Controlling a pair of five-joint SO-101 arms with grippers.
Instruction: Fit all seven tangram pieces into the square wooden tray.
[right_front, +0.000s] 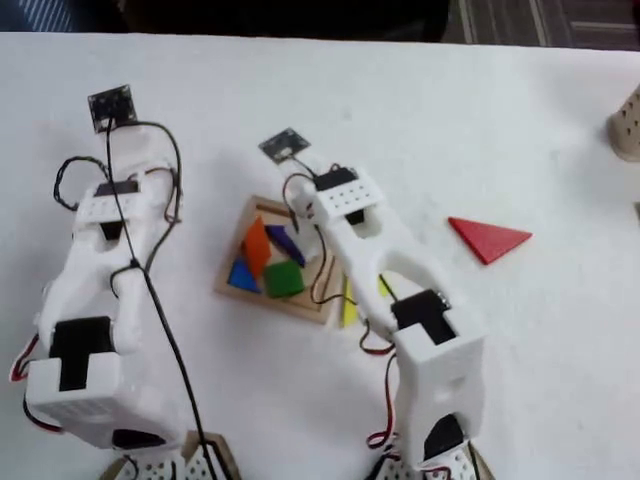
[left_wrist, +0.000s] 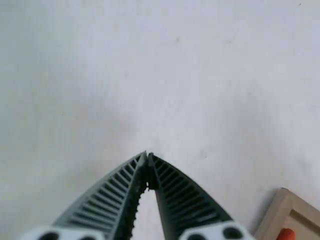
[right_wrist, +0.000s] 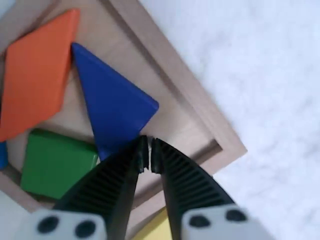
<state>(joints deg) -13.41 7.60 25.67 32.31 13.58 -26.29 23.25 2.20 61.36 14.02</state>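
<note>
– Under the right claw (right_wrist: 146, 145) we have the tray (right_wrist: 175, 75). Tips sit over one corner of the dark blue triangle (right_wrist: 112, 107). We can't tell if they touch it.
– Claw state?
– Fingers together, only a sliver between them, nothing clamped.
– What's in the tray around it?
– Beyond the tips the dark blue triangle runs forward, and the orange piece (right_wrist: 35, 90) lies right beside it. The green square (right_wrist: 57, 162) is just off to the side of the fingers, next to the orange one. A lighter blue piece (right_front: 243, 276) sits past the green, against the far rim from the claw.
– Anything outside?
– The yellow piece (right_wrist: 157, 227) is back behind the tips, under the fingers, just outside the tray rim. The red triangle (right_front: 489, 239) lies flat on the table (left_wrist: 150, 75), well apart from the claw and the tray, on the side away from the other arm.
– Left claw (left_wrist: 148, 159)?
– Closed, tips meeting, gripping nothing. We see bare table ahead of it. One tray corner with a bit of orange shows off to the side, back near the claw's base, apart from the tips.
</note>
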